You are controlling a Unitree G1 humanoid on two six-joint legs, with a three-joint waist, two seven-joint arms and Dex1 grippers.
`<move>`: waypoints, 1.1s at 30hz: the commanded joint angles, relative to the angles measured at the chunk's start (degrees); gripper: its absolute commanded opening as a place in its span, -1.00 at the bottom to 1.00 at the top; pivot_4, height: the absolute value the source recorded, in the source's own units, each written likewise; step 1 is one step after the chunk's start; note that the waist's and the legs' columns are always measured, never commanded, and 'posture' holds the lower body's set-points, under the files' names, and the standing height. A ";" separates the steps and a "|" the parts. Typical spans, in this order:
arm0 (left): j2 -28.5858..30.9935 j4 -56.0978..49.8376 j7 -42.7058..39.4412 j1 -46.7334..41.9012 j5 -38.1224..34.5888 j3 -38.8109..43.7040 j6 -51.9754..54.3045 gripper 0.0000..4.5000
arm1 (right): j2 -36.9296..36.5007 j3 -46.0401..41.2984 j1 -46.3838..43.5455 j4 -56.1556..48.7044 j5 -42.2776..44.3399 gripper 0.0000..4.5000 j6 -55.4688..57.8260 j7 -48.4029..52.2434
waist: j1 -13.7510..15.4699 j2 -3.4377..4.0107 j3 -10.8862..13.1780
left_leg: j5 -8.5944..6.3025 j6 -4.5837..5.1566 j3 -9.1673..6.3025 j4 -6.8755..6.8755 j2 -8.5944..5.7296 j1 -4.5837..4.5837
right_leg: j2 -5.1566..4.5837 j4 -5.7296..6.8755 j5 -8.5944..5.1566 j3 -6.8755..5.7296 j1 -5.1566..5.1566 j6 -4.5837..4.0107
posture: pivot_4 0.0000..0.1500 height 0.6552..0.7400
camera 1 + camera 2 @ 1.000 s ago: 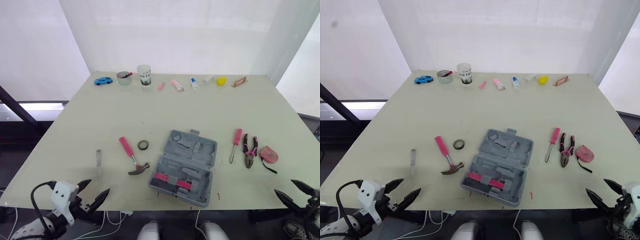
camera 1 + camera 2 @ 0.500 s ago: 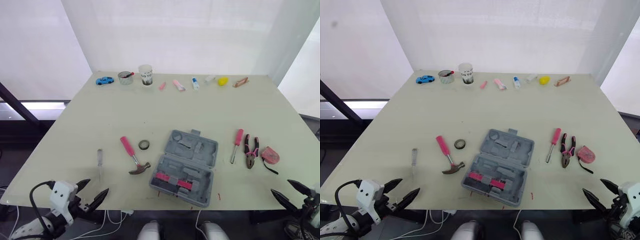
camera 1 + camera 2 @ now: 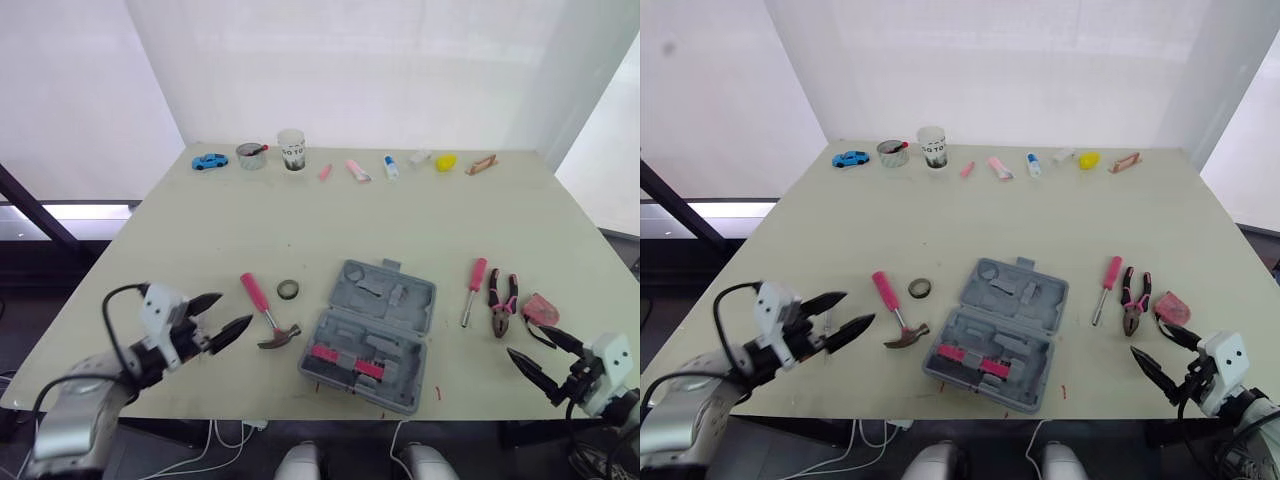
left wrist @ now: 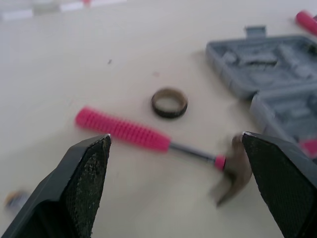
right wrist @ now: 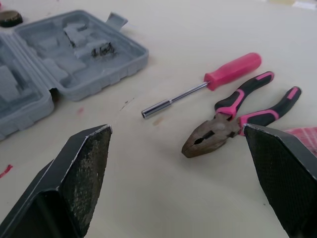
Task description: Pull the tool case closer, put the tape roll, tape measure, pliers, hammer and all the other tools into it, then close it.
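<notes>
The table is a pale cream, matt, flat top; behind it hang plain white sheets, with a dark bar low on the left. Along the far edge stands a row of small things, among them a blue toy car, a white cup and a yellow lump.

The left claw hovers low over the near left part of the table, its two black, rough-faced fingers spread wide and holding nothing. Just ahead of it lies the hammer. Its long axis runs slantwise: the ribbed pink grip points away and left, and a thin metal shaft leads to the dark head nearest the case. Beyond the hammer's shaft sits the tape roll, a small dark ring lying flat.

Further right, between the two claws, the case lies open and flat. It is grey moulded plastic with shaped hollows. The lid half is farther off, the base half lies near the table's front edge with pink pieces in it, and its hinge line slants across.

Ahead of the right claw lie the screwdriver and the pliers, roughly side by side. Their pink handles point away and their metal ends point back toward this claw. The pliers' grips are pink and black. The pink tape measure sits near the claw's outer finger. This claw is also spread wide and empty, hovering near the front edge.
</notes>
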 commanded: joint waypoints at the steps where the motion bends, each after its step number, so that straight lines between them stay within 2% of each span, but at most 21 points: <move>1: 1.11 4.69 -3.76 -7.67 0.73 -3.76 1.34 1.00 | -1.21 1.92 -1.63 -4.42 -1.33 0.97 2.19 -1.53 | -0.19 0.02 -0.02 | 0.01 0.00 0.01 0.02 0.02 0.02 | 0.05 0.03 0.01 0.02 0.02 0.01 | 1.00 1.00; 6: 0.95 16.17 -9.94 -18.40 6.40 -10.93 -2.82 1.00 | -1.46 4.69 -5.11 -6.38 -2.60 0.97 6.27 -4.03 | -0.75 0.05 -0.02 | 0.00 0.00 0.02 -0.06 0.01 0.05 | 0.08 -0.02 0.10 0.15 0.02 0.19 | 1.00 1.00; 9: 0.01 31.22 -16.05 -27.09 14.48 -18.21 -11.97 1.00 | -4.09 8.50 -6.79 -6.83 -6.12 0.97 7.76 -2.83 | -0.49 0.05 -0.02 | 0.00 0.00 0.00 -0.03 -0.01 0.00 | 0.11 0.02 0.10 0.07 0.00 0.19 | 1.00 1.00; 12: -2.33 43.05 -18.35 -33.63 16.90 -19.30 -19.36 1.00 | -5.21 10.41 -8.02 -6.84 -5.87 0.97 9.57 -1.55 | -0.32 0.04 -0.03 | 0.01 0.00 -0.06 0.03 -0.06 -0.01 | 0.12 0.02 0.08 0.05 0.04 0.15 | 1.00 1.00; 15: -4.52 53.21 -20.23 -39.23 19.37 -19.74 -26.78 0.68 | -6.47 12.93 -9.44 -5.83 -6.70 1.00 10.14 0.49 | -0.30 -0.03 0.02 | 0.00 0.01 -0.07 0.04 -0.08 -0.12 | 0.12 -0.03 0.10 0.06 0.00 0.21 | 1.00 1.00; 16: -4.96 55.58 -21.42 -40.49 20.07 -19.97 -28.25 0.42 | -6.69 13.70 -9.92 -5.21 -7.20 0.89 10.12 0.82 | -0.31 -0.09 0.05 | 0.00 0.01 -0.07 0.04 -0.08 -0.14 | 0.12 -0.05 0.10 0.06 0.00 0.22 | 1.00 1.00; 18: -6.01 59.76 -23.70 -42.72 20.91 -19.79 -30.32 0.03 | -7.21 15.56 -10.96 -3.70 -8.74 0.63 9.31 1.52 | -0.46 -0.10 0.06 | 0.00 0.02 -0.09 0.03 -0.09 -0.17 | 0.12 -0.06 0.09 0.04 -0.02 0.24 | 1.00 1.00; 19: -6.51 61.66 -24.69 -43.71 21.32 -19.65 -31.28 -0.20 | -7.49 16.56 -11.57 -3.12 -9.55 0.38 9.05 1.91 | -0.49 -0.10 0.06 | 0.00 0.02 -0.09 0.03 -0.09 -0.16 | 0.12 -0.06 0.09 0.04 -0.02 0.25 | 1.00 1.00; 20: -6.83 63.11 -25.35 -44.44 21.68 -19.51 -32.09 -0.37 | -7.68 17.21 -11.99 -2.72 -10.06 0.24 8.85 2.16 | -0.51 -0.10 0.06 | 0.00 0.02 -0.09 0.03 -0.10 -0.17 | 0.12 -0.07 0.09 0.04 -0.02 0.25 | 1.00 1.00; 22: -7.17 65.78 -26.40 -45.71 23.28 -19.98 -34.21 -0.84 | -7.45 18.48 -13.61 -2.14 -10.93 -0.28 9.20 2.03 | -0.65 -0.10 0.06 | 0.00 0.02 -0.10 0.02 -0.10 -0.16 | 0.12 -0.06 0.08 0.03 -0.02 0.26 | 1.00 1.00; 23: -7.34 67.08 -27.22 -46.51 24.14 -20.30 -34.60 -1.00 | -7.33 19.57 -14.78 -1.80 -11.68 -0.49 9.51 2.11 | -0.76 -0.11 0.06 | 0.00 0.02 -0.11 0.03 -0.10 -0.15 | 0.12 -0.03 0.08 0.03 -0.02 0.26 | 1.00 1.00; 25: -7.56 68.90 -28.33 -47.54 25.62 -20.59 -35.81 -1.00 | -7.25 21.22 -16.18 -1.40 -12.89 -0.98 9.74 2.21 | -0.81 -0.12 0.07 | 0.00 0.02 -0.11 0.04 -0.10 -0.15 | 0.12 0.00 0.09 0.03 -0.03 0.27 | 1.00 1.00; 27: -7.67 69.80 -29.55 -47.91 26.93 -20.89 -38.88 -1.00 | -6.94 22.59 -17.56 -0.54 -14.12 -0.98 9.19 2.08 | -0.74 -0.13 0.08 | 0.00 0.02 -0.13 0.04 -0.10 -0.14 | 0.12 0.02 0.09 0.02 -0.02 0.27 | 1.00 1.00; 31: -7.93 71.93 -31.67 -49.85 29.37 -21.70 -35.34 -1.00 | -6.15 24.74 -20.20 -0.05 -15.25 -0.98 10.29 1.90 | -0.61 -0.13 0.08 | 0.00 0.02 -0.14 0.05 -0.11 -0.15 | 0.11 0.03 0.09 0.01 -0.02 0.27 | 1.00 1.00; 33: -8.22 72.19 -31.02 -49.91 30.13 -21.48 -37.09 -1.00 | -6.12 25.94 -20.85 -0.26 -15.97 -0.98 11.33 1.96 | -0.59 -0.13 0.08 | 0.00 0.02 -0.15 0.05 -0.11 -0.17 | 0.11 0.02 0.09 0.00 -0.02 0.27 | 1.00 1.00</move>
